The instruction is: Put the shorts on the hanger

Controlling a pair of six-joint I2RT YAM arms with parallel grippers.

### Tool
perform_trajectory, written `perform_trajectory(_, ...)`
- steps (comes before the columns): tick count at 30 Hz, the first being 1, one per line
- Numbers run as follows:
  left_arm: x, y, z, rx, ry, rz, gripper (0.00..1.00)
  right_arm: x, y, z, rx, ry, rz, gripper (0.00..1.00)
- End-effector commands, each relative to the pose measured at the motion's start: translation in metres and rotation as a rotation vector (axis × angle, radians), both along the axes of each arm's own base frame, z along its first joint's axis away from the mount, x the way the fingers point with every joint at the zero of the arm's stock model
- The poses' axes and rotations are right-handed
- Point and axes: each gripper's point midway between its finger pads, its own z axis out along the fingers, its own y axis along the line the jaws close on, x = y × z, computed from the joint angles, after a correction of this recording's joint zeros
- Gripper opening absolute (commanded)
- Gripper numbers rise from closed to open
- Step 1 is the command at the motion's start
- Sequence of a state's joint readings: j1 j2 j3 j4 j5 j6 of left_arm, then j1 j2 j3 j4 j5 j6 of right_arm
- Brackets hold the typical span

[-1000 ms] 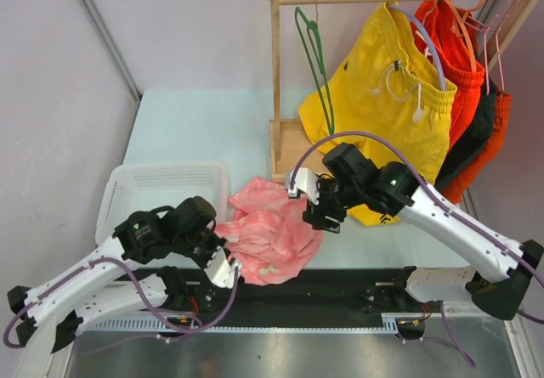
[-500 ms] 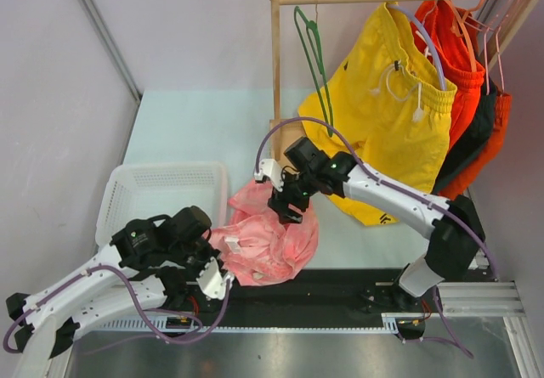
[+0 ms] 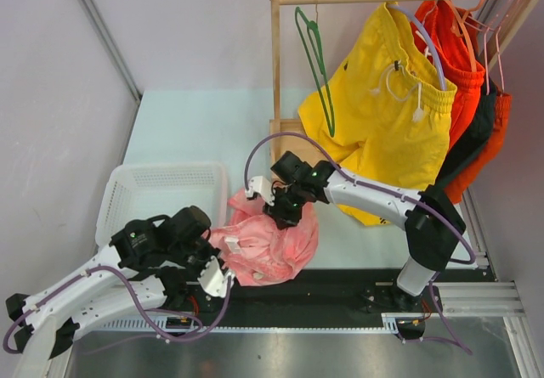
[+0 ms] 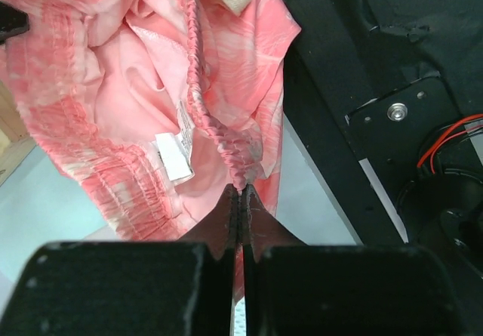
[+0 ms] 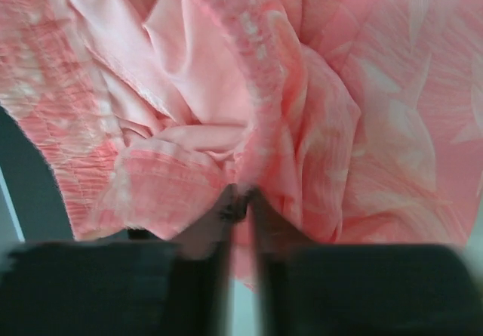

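Observation:
The pink mottled shorts (image 3: pixel 270 240) lie bunched at the near middle of the table, held from both sides. My left gripper (image 3: pixel 214 255) is shut on the gathered waistband at the left edge; in the left wrist view the fingertips (image 4: pixel 241 191) pinch the elastic hem of the shorts (image 4: pixel 151 87), near a white label. My right gripper (image 3: pixel 285 217) is shut on a fold at the top of the heap, its tips (image 5: pixel 241 201) buried in the pink shorts (image 5: pixel 339 124). The thin green hanger (image 3: pixel 316 64) hangs empty by its hook from the wooden rail, left of the other clothes.
A wooden rack (image 3: pixel 276 81) stands at the back. On it hang yellow shorts (image 3: pixel 391 106) and orange-red shorts (image 3: pixel 463 72) over dark ones. A white mesh basket (image 3: pixel 161 187) sits at the left. The black base rail (image 3: pixel 340 286) runs along the near edge.
My right arm swung left from beside the shorts onto the heap, and its jaws closed on a fold. The left gripper kept its hold, and the shorts bunched up more.

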State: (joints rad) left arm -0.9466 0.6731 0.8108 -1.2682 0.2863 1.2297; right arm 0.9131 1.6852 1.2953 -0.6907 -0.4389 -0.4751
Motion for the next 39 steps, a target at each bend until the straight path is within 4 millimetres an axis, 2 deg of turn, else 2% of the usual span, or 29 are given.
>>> perform_trajectory(1,-0.003,-0.007,0.027,-0.076,0.013,0.033,0.00,0.018,-0.028,0.008,-0.052,-0.069,-0.033,0.00)
perform_trajectory(3,-0.001,-0.005,0.034,-0.077,0.008,0.056,0.00,0.023,-0.047,0.021,-0.073,-0.094,-0.070,0.00)
perform_trajectory(4,0.002,-0.007,0.043,-0.093,-0.003,0.067,0.00,0.032,-0.060,0.042,-0.044,-0.138,-0.117,0.00)
perform_trajectory(6,0.009,-0.011,0.054,-0.108,-0.022,0.089,0.00,0.041,-0.083,0.064,-0.049,-0.210,-0.177,0.00)
perform_trajectory(7,0.015,-0.017,0.067,-0.126,-0.033,0.101,0.00,0.047,-0.095,0.075,-0.048,-0.241,-0.213,0.00)
perform_trajectory(8,0.018,-0.020,0.075,-0.138,-0.040,0.112,0.00,0.047,-0.110,0.096,-0.035,-0.308,-0.236,0.00)
perform_trajectory(10,0.029,-0.028,0.100,-0.185,-0.074,0.131,0.00,0.042,-0.133,0.112,-0.059,-0.342,-0.276,0.00)
perform_trajectory(11,0.034,-0.032,0.105,-0.181,-0.074,0.139,0.00,0.042,-0.147,0.128,-0.052,-0.386,-0.315,0.00)
perform_trajectory(12,0.038,-0.036,0.113,-0.194,-0.082,0.142,0.00,0.036,-0.158,0.135,-0.067,-0.397,-0.331,0.00)
perform_trajectory(13,0.044,-0.040,0.132,-0.229,-0.116,0.140,0.00,0.034,-0.166,0.140,-0.078,-0.415,-0.345,0.00)
perform_trajectory(15,0.056,-0.043,0.142,-0.228,-0.137,0.151,0.00,0.029,-0.187,0.159,-0.101,-0.473,-0.385,0.00)
perform_trajectory(16,0.061,-0.045,0.156,-0.248,-0.173,0.142,0.00,0.029,-0.194,0.166,-0.102,-0.487,-0.403,0.00)
perform_trajectory(18,0.077,-0.045,0.163,-0.241,-0.208,0.168,0.00,0.030,-0.208,0.188,-0.104,-0.531,-0.454,0.00)
perform_trajectory(19,0.083,-0.045,0.176,-0.252,-0.252,0.160,0.00,0.031,-0.210,0.197,-0.095,-0.542,-0.468,0.00)
perform_trajectory(21,0.100,-0.044,0.187,-0.251,-0.291,0.188,0.00,0.032,-0.217,0.210,-0.099,-0.555,-0.490,0.00)
perform_trajectory(22,0.105,-0.044,0.205,-0.280,-0.331,0.184,0.00,0.035,-0.216,0.228,-0.073,-0.581,-0.507,0.00)
perform_trajectory(24,0.109,-0.044,0.213,-0.290,-0.318,0.191,0.00,0.036,-0.217,0.233,-0.071,-0.584,-0.507,0.00)
perform_trajectory(25,0.111,-0.047,0.212,-0.283,-0.303,0.186,0.00,0.036,-0.215,0.226,-0.083,-0.568,-0.496,0.00)
perform_trajectory(27,0.102,-0.050,0.195,-0.260,-0.229,0.151,0.00,0.036,-0.210,0.213,-0.086,-0.544,-0.478,0.00)
perform_trajectory(28,0.096,-0.049,0.177,-0.235,-0.190,0.131,0.00,0.035,-0.210,0.197,-0.108,-0.508,-0.473,0.00)
perform_trajectory(30,0.095,-0.055,0.159,-0.246,-0.169,0.111,0.03,0.033,-0.201,0.182,-0.091,-0.465,-0.459,0.00)
perform_trajectory(31,0.090,-0.052,0.132,-0.216,-0.134,0.106,0.05,0.033,-0.198,0.172,-0.098,-0.444,-0.448,0.00)
perform_trajectory(33,0.094,-0.058,0.110,-0.218,-0.121,0.099,0.10,0.036,-0.193,0.145,-0.122,-0.402,-0.437,0.00)
perform_trajectory(34,0.089,-0.056,0.081,-0.178,-0.064,0.102,0.11,0.036,-0.190,0.136,-0.125,-0.385,-0.427,0.00)
perform_trajectory(35,0.087,-0.057,0.068,-0.162,-0.028,0.100,0.11,0.039,-0.185,0.120,-0.139,-0.359,-0.422,0.00)
perform_trajectory(36,0.084,-0.057,0.056,-0.150,0.007,0.104,0.13,0.041,-0.183,0.111,-0.149,-0.347,-0.419,0.00)
perform_trajectory(37,0.075,-0.056,0.036,-0.125,0.072,0.098,0.14,0.041,-0.182,0.104,-0.158,-0.330,-0.414,0.00)
perform_trajectory(38,0.072,-0.055,0.023,-0.102,0.108,0.099,0.15,0.042,-0.181,0.088,-0.182,-0.305,-0.405,0.00)
perform_trajectory(39,0.070,-0.055,0.013,-0.092,0.133,0.105,0.17,0.043,-0.180,0.082,-0.186,-0.301,-0.404,0.00)
